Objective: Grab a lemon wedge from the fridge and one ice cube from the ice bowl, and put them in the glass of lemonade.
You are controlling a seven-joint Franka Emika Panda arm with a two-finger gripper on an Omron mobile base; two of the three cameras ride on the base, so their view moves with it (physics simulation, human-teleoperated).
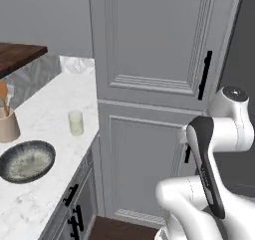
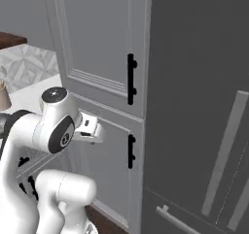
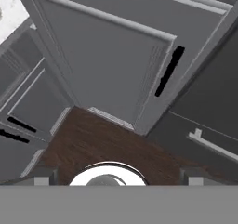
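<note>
While the arm hangs folded by the fridge point(image 2: 194, 107), nothing's grabbed yet.
Ice bowl point(image 1: 26, 161) sits on the counter point(image 1: 45, 109) left of the fridge, glass of lemonade point(image 1: 75, 122) just behind it. Gripper point(image 3: 115, 177) looks spread wide, holding nothing.

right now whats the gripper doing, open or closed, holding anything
Gripper: open, fingertips wide apart, nothing between them; it points down at the wood floor by the tall cabinet.
</note>
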